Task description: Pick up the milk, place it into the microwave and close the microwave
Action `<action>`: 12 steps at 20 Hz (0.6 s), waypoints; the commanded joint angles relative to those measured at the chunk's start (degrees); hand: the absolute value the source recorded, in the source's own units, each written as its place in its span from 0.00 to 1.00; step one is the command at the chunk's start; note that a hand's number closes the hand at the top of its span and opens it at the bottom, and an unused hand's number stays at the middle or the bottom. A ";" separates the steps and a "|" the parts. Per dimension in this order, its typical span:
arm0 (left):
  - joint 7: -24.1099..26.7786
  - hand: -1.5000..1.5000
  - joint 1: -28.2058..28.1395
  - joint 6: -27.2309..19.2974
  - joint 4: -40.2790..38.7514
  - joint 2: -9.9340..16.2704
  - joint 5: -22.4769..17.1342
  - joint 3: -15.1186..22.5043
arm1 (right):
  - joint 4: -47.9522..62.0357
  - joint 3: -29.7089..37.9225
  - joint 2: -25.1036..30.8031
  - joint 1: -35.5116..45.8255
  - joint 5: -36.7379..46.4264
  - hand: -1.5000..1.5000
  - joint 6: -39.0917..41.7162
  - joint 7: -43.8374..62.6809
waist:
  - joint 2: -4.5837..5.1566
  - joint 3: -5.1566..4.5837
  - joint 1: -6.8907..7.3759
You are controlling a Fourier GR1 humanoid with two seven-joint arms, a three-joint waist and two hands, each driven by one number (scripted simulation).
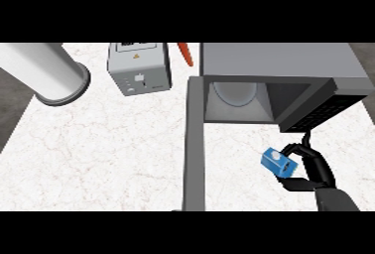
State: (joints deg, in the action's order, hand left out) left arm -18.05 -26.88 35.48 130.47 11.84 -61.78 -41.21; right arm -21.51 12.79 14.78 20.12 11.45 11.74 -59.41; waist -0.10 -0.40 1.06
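A small blue milk carton (pixel 277 162) with a white round mark is held above the counter at the lower right. My right hand (pixel 307 171) is curled round it from the right side, with fingers over its top. The grey microwave (pixel 278 59) stands just beyond, its cavity (pixel 238 101) open and showing a round glass plate inside. Its door (pixel 194 144) swings out to the left and reaches toward the view's lower edge. The carton hangs in front of the cavity, slightly right of its middle. My left hand does not show.
A grey toaster-like box (pixel 139 69) stands at the back, an orange carrot (pixel 185 53) beside it. A large whitish cylinder (pixel 47 72) stands at the back left. The marble counter (pixel 102 149) stretches left of the open door.
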 commanded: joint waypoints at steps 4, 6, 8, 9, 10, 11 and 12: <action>-1.06 0.00 -1.48 1.17 1.53 -2.95 0.38 0.52 | 0.01 3.75 -11.59 0.65 -3.99 1.00 -10.58 -5.47 | 0.20 0.49 -0.04; -2.79 0.00 -0.12 -2.22 1.73 1.20 -3.59 -1.74 | 0.16 3.21 -11.52 1.51 -3.33 1.00 -11.68 -5.64 | 0.20 0.48 -0.19; -2.13 0.00 0.20 0.92 -1.47 1.33 -3.79 -3.71 | 2.22 3.94 -10.32 3.83 -3.92 1.00 -10.09 -5.00 | 0.26 0.48 -0.01; -2.77 0.00 -2.52 1.64 1.24 -1.13 -4.00 -3.07 | -0.83 3.12 -11.60 5.87 -3.51 1.00 -13.14 -0.40 | 0.09 0.43 -0.02; -2.39 0.00 -1.32 1.58 2.93 -7.25 3.36 0.34 | -1.86 1.99 -11.91 3.34 -2.53 1.00 -13.82 -2.27 | 0.11 0.41 -0.48; -3.61 0.00 2.63 -2.30 -0.73 0.47 -0.38 -1.03 | -0.81 2.46 -13.43 8.04 -2.37 1.00 -17.18 0.20 | 0.31 0.46 -0.40; -3.67 0.00 1.45 -1.27 1.68 -1.08 0.30 -1.38 | -3.55 1.87 -11.96 7.28 -2.80 1.00 -14.58 2.38 | 0.07 0.41 -0.65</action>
State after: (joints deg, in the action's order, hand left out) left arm -20.65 -26.74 35.05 131.61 10.54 -62.55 -42.62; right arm -22.41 16.59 3.84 23.74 7.25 -0.18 -58.17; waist 0.18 0.01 0.28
